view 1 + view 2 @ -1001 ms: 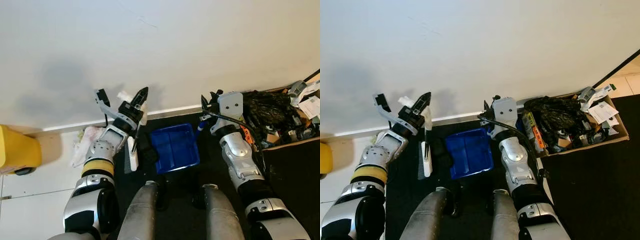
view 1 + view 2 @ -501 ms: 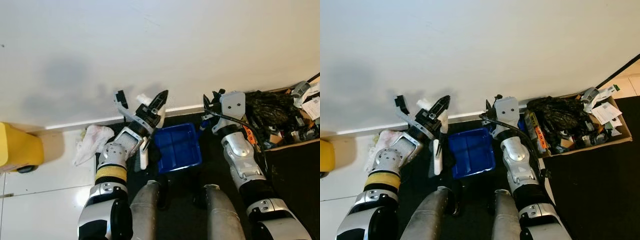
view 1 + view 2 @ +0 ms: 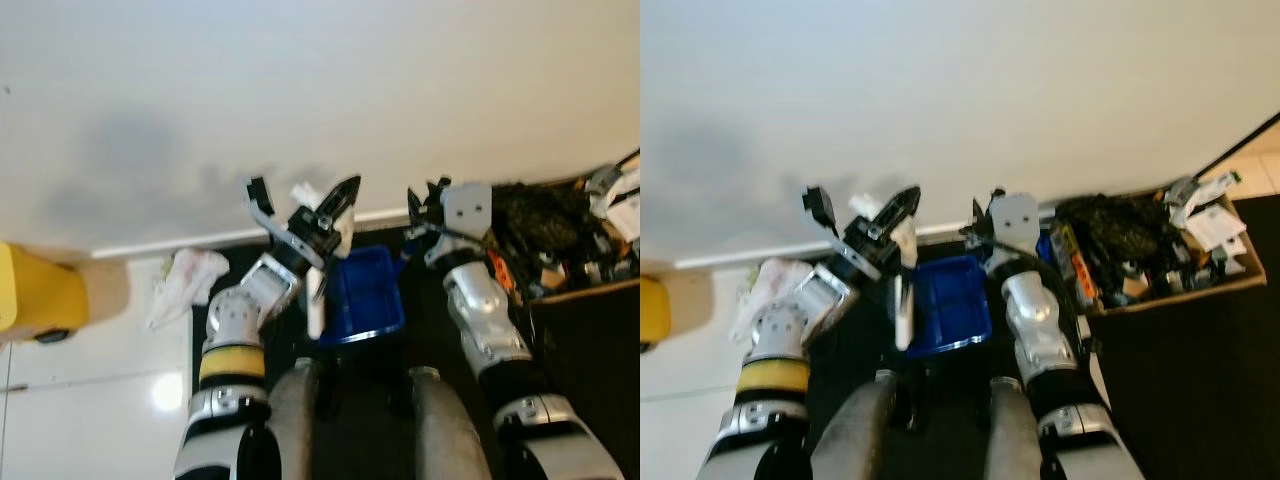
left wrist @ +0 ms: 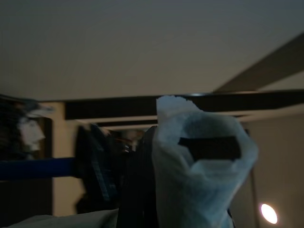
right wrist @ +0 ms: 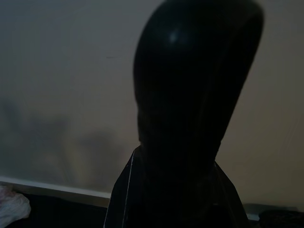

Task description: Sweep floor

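Both head views are motion-blurred, so fine detail is soft. The right wrist view is very dark: one black rounded form (image 5: 194, 95) stands against the pale wall, and I cannot tell what it is or how the right gripper's fingers sit. In the head views the right gripper (image 3: 425, 205) is raised near the wall above the baseboard; its fingertips merge with cables and shadow, so I cannot tell whether they are parted or holding anything.

The left gripper (image 3: 335, 205) is raised in front of the wall, just above the blue dustpan (image 3: 365, 295). Its black fingers are closed around a white handle (image 3: 316, 300) that hangs down from the grip, its lower end over the left edge of the dustpan. Whatever is at that lower end is too blurred to make out. In the left wrist view a pale, crumpled, tube-like white piece (image 4: 199, 166) sits right against the black fingers (image 4: 137, 190), with the dustpan's blue handle (image 4: 38, 168) showing to one side.

The dustpan lies on a dark mat (image 3: 600, 350) just ahead of the robot's legs, between the two arms. A white crumpled cloth (image 3: 185, 280) lies on the light floor by the baseboard, left of the left arm. A yellow container (image 3: 35, 295) is cut off at the left frame edge. A cardboard box (image 3: 1160, 255) of dark clutter sits to the right against the wall, partly cut off.
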{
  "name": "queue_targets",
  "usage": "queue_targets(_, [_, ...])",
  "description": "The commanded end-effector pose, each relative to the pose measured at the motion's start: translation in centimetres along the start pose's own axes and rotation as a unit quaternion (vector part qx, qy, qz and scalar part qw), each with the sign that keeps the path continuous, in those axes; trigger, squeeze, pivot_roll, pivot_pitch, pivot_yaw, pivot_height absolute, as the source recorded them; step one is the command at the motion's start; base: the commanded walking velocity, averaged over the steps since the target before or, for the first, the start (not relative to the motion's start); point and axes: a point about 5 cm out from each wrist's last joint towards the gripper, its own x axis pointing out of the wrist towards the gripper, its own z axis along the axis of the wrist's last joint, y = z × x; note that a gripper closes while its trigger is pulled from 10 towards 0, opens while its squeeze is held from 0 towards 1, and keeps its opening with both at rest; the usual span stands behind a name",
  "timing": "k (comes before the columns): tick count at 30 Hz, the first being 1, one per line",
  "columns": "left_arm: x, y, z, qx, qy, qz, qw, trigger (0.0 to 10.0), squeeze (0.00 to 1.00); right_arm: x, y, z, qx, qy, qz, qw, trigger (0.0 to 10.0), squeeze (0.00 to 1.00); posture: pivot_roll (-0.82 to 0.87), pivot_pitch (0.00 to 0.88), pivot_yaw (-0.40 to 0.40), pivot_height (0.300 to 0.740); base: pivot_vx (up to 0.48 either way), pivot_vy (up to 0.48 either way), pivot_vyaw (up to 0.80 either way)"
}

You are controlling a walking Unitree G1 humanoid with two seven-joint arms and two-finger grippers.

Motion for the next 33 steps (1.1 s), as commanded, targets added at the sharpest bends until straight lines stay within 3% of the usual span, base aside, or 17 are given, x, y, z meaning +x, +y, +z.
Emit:
queue_targets(1, [2.4,-1.7,-4.1,-0.102,0.007,-0.086,0.991,9.0,0.0,-1.7,0.5,-3.1,0.015,0.074,-0.001,0.997,10.0,0.0,0.07,0.438,0.062,0.74,0.0,0.0,0.0])
queue_targets(5, [2.6,-2.4,-4.4,-0.111,0.007,-0.094,0.989,9.0,0.0,-1.7,0.6,-3.1,0.017,0.075,-0.001,0.997,10.0,0.0,0.07,0.438,0.061,0.74,0.0,0.0,0.0])
queue_targets(9, [2.9,-4.2,-5.0,-0.116,0.013,-0.114,0.987,9.3,0.0,-1.5,0.7,-3.1,0.019,0.075,0.0,0.997,10.0,0.0,0.08,0.436,0.063,0.74,0.0,0.0,0.0])
queue_targets(12, [2.9,-5.6,-4.9,-0.092,0.03,-0.13,0.987,9.6,0.0,-1.5,0.8,-3.1,0.021,0.076,0.0,0.997,10.0,0.0,0.1,0.432,0.068,0.74,0.0,0.0,0.0])
queue_targets(16, [1.9,-7.7,-3.3,0.022,0.071,-0.118,0.99,10.0,0.0,-1.5,0.9,-3.2,0.022,0.077,-0.002,0.997,10.0,0.0,0.11,0.42,0.077,0.74,0.0,0.0,0.0])
queue_targets(18, [1.3,-8.8,-1.8,0.066,0.067,-0.108,0.99,10.0,0.0,-1.6,0.8,-3.2,0.023,0.076,-0.003,0.997,10.0,0.0,0.12,0.412,0.082,0.74,0.0,0.0,0.0])
queue_targets(19, [1.3,-8.8,-1.8,0.066,0.067,-0.108,0.99,10.0,0.0,-1.6,0.8,-3.2,0.023,0.076,-0.003,0.997,10.0,0.0,0.12,0.412,0.082,0.74,0.0,0.0,0.0])
queue_targets(20, [0.5,-9.8,-0.1,0.127,0.062,-0.082,0.987,10.0,0.0,-1.6,0.8,-3.3,0.024,0.076,-0.005,0.997,10.0,0.0,0.14,0.406,0.085,0.74,0.0,0.0,0.0])
queue_targets(22, [-0.2,-10.7,1.6,0.187,0.047,-0.038,0.98,10.0,0.0,-1.7,0.7,-3.3,0.025,0.076,-0.007,0.997,10.0,0.0,0.15,0.401,0.087,0.74,0.0,0.0,0.0])
queue_targets(25, [-0.4,-11.1,2.6,0.202,0.029,-0.015,0.979,10.0,0.0,-1.7,0.6,-3.4,0.025,0.076,-0.008,0.997,10.0,0.0,0.16,0.398,0.09,0.74,0.0,0.0,0.0])
queue_targets(27, [-1.0,-11.9,4.1,0.231,0.009,0.022,0.973,10.0,0.0,-1.7,0.6,-3.4,0.027,0.076,-0.01,0.997,10.0,0.0,0.18,0.389,0.095,0.74,0.0,0.0,0.0])
queue_targets(29, [-2.0,-12.3,5.8,0.295,0.002,0.088,0.952,10.0,0.0,-1.7,0.6,-3.5,0.031,0.076,-0.014,0.997,10.0,0.0,0.2,0.375,0.099,0.74,0.0,0.0,0.0])
queue_targets(31, [-2.2,-12.6,6.3,0.308,0.0,0.101,0.946,10.0,0.0,-1.7,0.6,-3.5,0.033,0.076,-0.015,0.996,10.0,0.0,0.21,0.367,0.101,0.74,0.0,0.0,0.0])
queue_targets(33, [-2.7,-12.4,7.0,0.339,0.001,0.144,0.93,10.0,0.0,-1.8,0.6,-3.6,0.035,0.075,-0.018,0.996,10.0,0.0,0.21,0.355,0.101,0.74,0.0,0.0,0.0])
